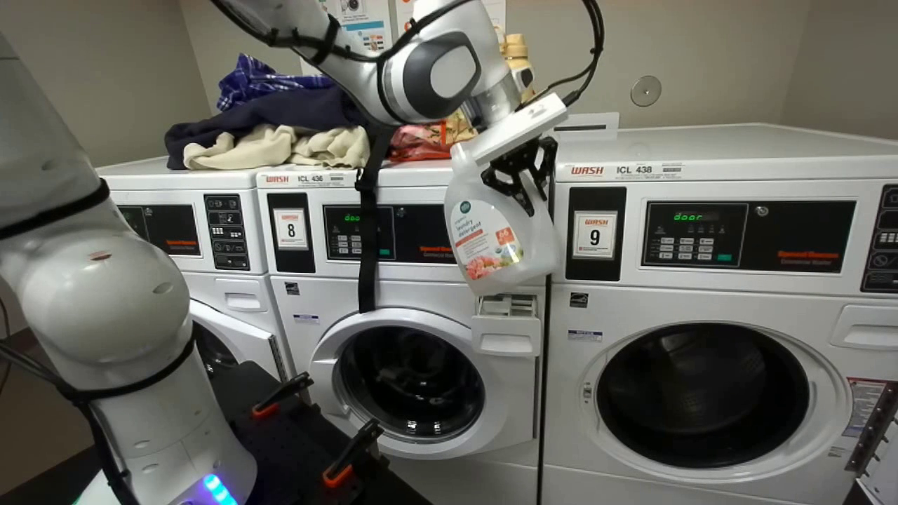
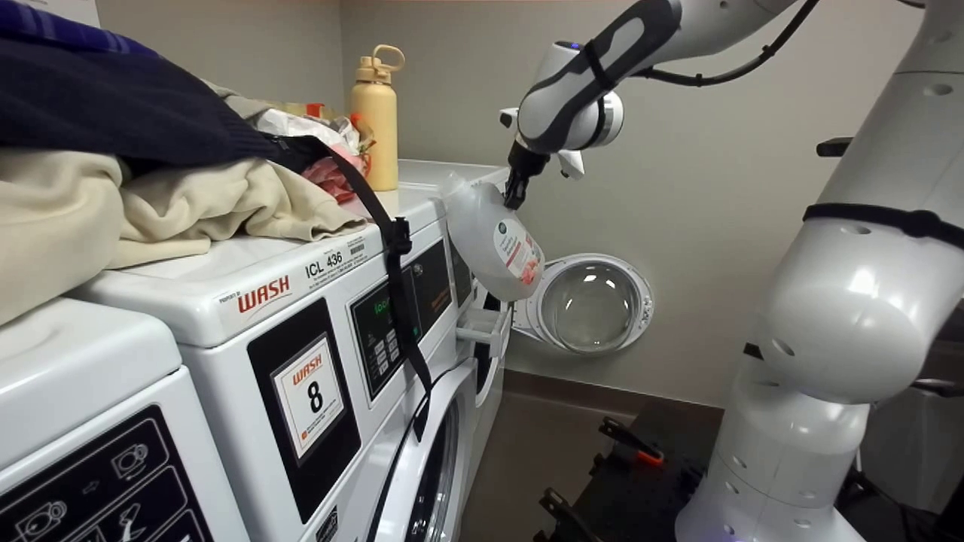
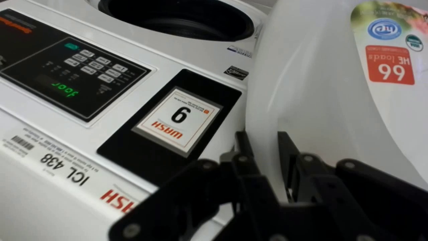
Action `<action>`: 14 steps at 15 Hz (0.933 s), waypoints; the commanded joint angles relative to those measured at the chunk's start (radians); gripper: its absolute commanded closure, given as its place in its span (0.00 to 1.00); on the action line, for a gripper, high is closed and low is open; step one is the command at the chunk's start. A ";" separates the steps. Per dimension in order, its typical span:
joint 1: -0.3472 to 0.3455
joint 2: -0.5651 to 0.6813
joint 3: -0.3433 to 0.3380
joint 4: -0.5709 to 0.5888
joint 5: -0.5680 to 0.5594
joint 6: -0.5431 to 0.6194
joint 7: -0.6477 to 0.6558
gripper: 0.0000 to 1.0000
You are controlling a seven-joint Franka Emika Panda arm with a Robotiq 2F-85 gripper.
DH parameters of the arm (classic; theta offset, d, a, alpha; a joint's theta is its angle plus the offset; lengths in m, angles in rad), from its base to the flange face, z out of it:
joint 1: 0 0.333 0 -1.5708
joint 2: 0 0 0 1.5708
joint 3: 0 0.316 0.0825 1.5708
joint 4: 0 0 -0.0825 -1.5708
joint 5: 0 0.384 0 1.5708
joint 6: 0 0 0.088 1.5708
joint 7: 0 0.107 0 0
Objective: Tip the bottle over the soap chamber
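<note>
The bottle, a white jug with an orange-red label, hangs in the air in both exterior views [image 1: 484, 238] [image 2: 486, 241]. It is tilted, its neck upper left and leaning toward the washers, its base lower. My gripper [image 1: 531, 200] is shut on its moulded handle; it also shows in an exterior view [image 2: 516, 197]. In the wrist view my fingers [image 3: 262, 137] press both sides of the handle, and the bottle body [image 3: 321, 77] fills the right side. The soap chamber [image 1: 506, 337], an open drawer of washer 8, lies just below the bottle's base; it also shows in an exterior view [image 2: 497, 327].
Washer 8 [image 1: 295, 301] and washer 9 [image 1: 701, 298] stand side by side. Clothes [image 1: 273, 126] and a tan flask [image 2: 380, 135] are on top. A black strap [image 1: 368, 245] hangs in front. Washer 9's round door [image 2: 591, 305] is open. Clamps [image 1: 351, 452] sit on the black table.
</note>
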 commanded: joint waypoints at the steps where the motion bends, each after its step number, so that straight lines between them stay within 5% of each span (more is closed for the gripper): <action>1: -0.038 -0.085 0.030 0.137 0.096 -0.184 -0.055 0.94; 8: -0.033 -0.083 -0.013 0.489 0.370 -0.506 -0.062 0.94; 14: -0.037 0.047 -0.030 0.821 0.597 -0.667 -0.032 0.94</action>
